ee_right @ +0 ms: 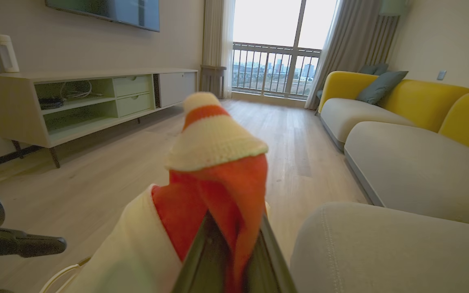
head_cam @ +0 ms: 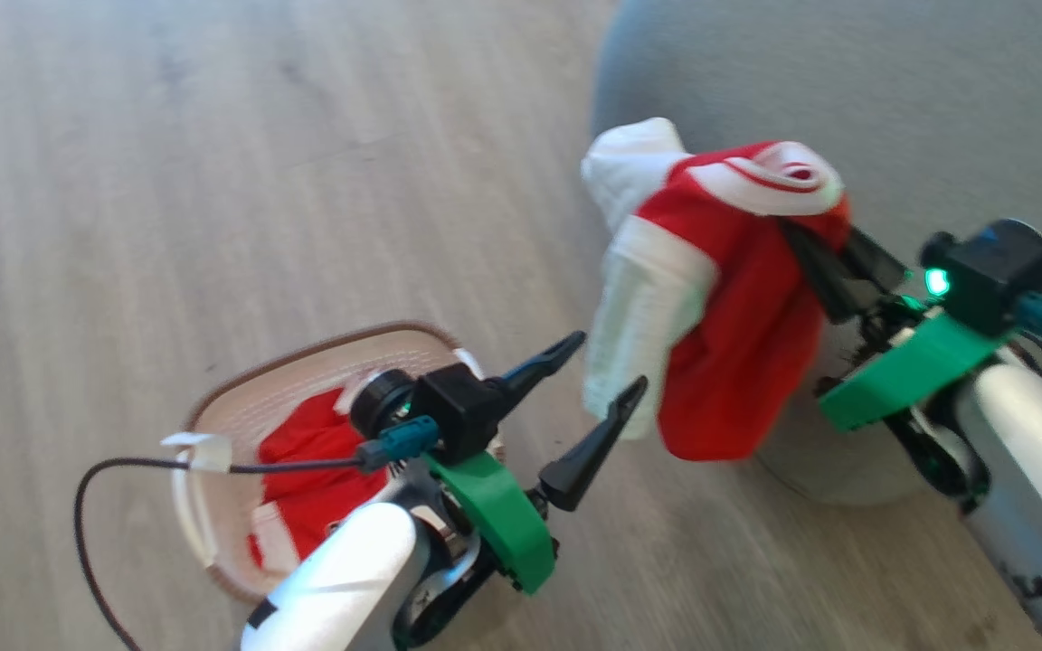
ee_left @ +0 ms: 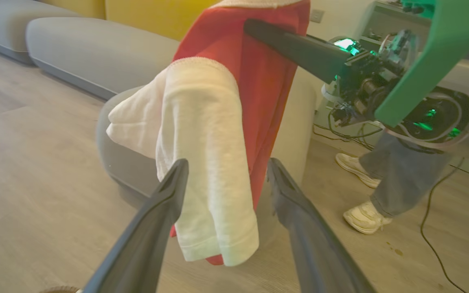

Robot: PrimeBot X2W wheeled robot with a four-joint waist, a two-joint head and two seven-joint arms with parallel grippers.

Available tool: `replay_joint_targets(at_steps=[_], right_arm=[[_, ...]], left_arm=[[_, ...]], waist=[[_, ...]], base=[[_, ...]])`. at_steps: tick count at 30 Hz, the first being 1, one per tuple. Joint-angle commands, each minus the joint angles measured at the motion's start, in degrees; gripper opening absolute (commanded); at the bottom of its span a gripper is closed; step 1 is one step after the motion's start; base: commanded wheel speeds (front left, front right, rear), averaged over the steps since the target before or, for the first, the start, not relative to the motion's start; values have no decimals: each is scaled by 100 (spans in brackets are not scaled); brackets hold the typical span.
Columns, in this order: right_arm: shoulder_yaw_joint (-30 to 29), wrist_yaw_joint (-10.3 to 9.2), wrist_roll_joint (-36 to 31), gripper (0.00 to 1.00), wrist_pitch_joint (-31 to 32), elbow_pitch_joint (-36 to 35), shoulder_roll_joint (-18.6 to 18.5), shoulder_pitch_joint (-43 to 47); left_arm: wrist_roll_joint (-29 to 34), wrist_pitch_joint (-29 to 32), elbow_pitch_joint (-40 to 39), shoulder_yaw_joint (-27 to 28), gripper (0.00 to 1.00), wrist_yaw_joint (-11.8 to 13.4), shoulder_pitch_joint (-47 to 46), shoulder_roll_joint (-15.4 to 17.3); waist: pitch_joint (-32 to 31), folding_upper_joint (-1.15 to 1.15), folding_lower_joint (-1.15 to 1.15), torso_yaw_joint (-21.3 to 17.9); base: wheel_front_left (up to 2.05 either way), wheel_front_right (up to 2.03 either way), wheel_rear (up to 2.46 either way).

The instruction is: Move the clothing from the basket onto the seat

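Observation:
A red and white piece of clothing (head_cam: 738, 298) hangs in the air over the seat's rounded edge, and my right gripper (head_cam: 815, 253) is shut on its red fabric just under the striped collar (ee_right: 214, 142). The seat (head_cam: 847, 81) is a big grey cushion behind and beneath it. My left gripper (head_cam: 610, 362) is open, its fingertips at the hanging white panel (ee_left: 202, 162), which drops between them without being pinched. More red clothing (head_cam: 308, 452) lies in the cream basket (head_cam: 304, 348) on the floor, partly hidden by my left wrist.
Wooden floor surrounds the basket. A person's feet (ee_left: 364, 217) stand by a floor cable (ee_left: 434, 228) beyond the seat. A yellow sofa with grey cushions (ee_right: 405, 97) runs along the right of the room and a low TV cabinet (ee_right: 75, 101) along the left.

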Motion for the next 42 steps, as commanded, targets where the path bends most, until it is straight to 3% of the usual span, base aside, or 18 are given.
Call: replay_joint_targets(at_steps=[1, 11, 19, 25, 29, 32, 38, 42], right_arm=[[-139, -1, -11, 0, -38, -210, -98, 150], [-1095, -1, 59, 0, -38, -329, -1, 283], [-1964, -1, 72, 0, -38, -101, 70, -913], [-2492, -1, 61, 0, 76, 874, -311, -2516], [-2806, -1, -91, 0, 423, 1659, -800, -3669], [-3445, -1, -287, 0, 669, 2124, -1229, -4697], [-3951, -1, -688, 0, 769, 2837, -1491, -5063], [-4151, -1, -857, 0, 518, 3426, -1130, -4736]], left_arm=[[41, -50, -157, 122, 100, -32, -301, -36], [131, 75, -179, 22, 100, -39, -570, 28], [311, 413, -337, 161, 100, -43, -1375, 184], [501, 541, -462, 309, 100, -36, -1976, 337], [587, 500, -508, 382, 100, -23, -2223, 391], [642, 432, -653, 513, 100, 79, -2365, 438], [617, 449, -947, 670, 100, 235, -2152, 688], [581, 538, -1171, 801, 100, 387, -1919, 904]], waist=[[99, 0, 0, -406], [613, 0, 0, -546], [1755, 0, 0, -248], [2615, 0, 0, 55], [2994, 0, 0, 359], [3393, 0, 0, 592], [3867, 0, 0, 662], [4175, 0, 0, 547]], base=[[0, 0, 0], [0, 0, 0], [0, 0, 0], [0, 0, 0], [0, 0, 0], [0, 0, 0], [0, 0, 0], [0, 0, 0]])
